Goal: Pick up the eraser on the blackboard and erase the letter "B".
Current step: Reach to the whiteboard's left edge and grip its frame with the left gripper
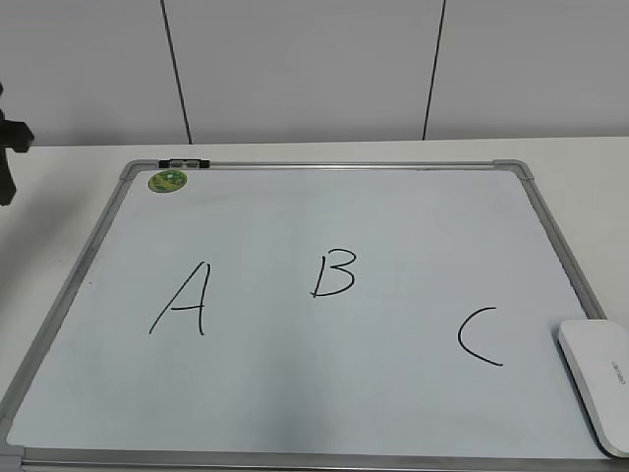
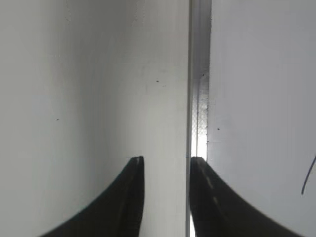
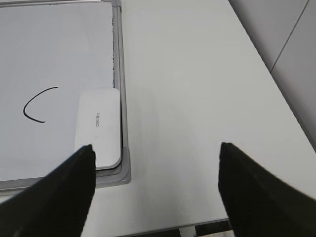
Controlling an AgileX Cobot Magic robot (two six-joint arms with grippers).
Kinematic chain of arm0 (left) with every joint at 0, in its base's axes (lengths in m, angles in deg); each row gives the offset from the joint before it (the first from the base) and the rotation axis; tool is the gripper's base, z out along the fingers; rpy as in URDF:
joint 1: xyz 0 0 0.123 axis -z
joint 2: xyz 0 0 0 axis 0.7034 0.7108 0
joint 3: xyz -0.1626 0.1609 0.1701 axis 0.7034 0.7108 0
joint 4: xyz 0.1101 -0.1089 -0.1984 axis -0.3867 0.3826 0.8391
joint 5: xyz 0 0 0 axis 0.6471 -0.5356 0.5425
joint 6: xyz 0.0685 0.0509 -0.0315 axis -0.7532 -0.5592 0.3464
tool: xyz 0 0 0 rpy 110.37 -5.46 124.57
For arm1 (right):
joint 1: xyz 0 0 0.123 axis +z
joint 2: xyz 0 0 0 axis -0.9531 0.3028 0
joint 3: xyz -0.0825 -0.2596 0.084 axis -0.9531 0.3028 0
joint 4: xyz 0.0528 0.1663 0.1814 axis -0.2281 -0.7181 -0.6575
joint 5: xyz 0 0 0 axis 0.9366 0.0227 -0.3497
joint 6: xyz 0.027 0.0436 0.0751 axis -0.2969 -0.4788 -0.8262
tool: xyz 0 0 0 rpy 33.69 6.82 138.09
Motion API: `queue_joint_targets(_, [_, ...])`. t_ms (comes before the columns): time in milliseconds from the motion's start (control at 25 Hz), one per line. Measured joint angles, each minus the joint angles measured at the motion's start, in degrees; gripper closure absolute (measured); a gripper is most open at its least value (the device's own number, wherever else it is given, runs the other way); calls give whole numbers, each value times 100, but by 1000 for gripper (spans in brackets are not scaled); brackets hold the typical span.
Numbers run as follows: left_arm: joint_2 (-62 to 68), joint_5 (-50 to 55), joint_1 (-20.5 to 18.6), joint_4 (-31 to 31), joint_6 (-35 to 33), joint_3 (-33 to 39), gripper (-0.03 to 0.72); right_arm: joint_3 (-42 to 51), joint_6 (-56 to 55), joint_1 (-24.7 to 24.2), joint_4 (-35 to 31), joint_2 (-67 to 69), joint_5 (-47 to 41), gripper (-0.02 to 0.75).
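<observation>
The blackboard is a white board in a grey frame, lying flat on the table. The black letter "B" is at its middle, between "A" and "C". The white eraser lies at the board's front right corner; it also shows in the right wrist view, next to the "C". My right gripper is open and empty, above the table to the right of the eraser. My left gripper is open and empty, above the table, just left of the board's left frame.
A round green sticker and a black clip sit at the board's far left corner. A dark part of the left arm shows at the exterior view's left edge. The white table ends close behind my right gripper.
</observation>
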Motion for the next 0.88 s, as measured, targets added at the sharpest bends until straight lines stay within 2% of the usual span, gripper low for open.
queue_joint_targets(440, [1088, -109, 95, 223, -198, -201, 449, 0, 0, 0, 0, 0, 0, 164])
queue_joint_targets(880, [1574, -252, 127, 329, -761, -205, 449, 0, 0, 0, 0, 0, 0, 164])
